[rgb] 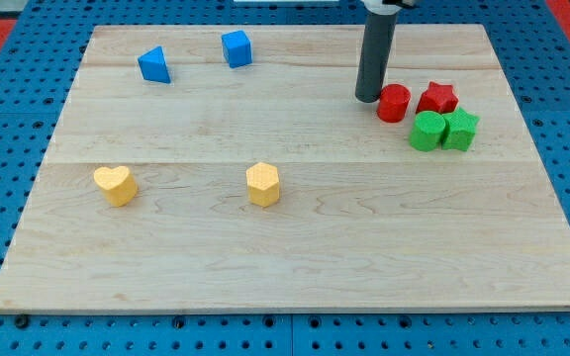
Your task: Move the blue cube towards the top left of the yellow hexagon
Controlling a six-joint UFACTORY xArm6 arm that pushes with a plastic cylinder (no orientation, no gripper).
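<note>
Hand there is none: my tip (368, 97), the dark rod's lower end, rests on the pale wooden tabletop (295, 247) just left of the red cylinder block (394, 103). Well apart, near the view's top, sits the blue cube (237, 47); the yellow hexagon block (263, 184) lies lower, mid-board. Blue perforated panel (8, 119) surrounds the tabletop.

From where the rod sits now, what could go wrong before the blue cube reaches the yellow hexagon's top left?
1. My tip sits right beside the red cylinder; swinging out carelessly could knock it into the red star and the green blocks.
2. The blue cube lies near the board's top edge, so getting behind it leaves little room.
3. An off-centre push might send it toward the blue triangular block, or on into the yellow hexagon.
</note>
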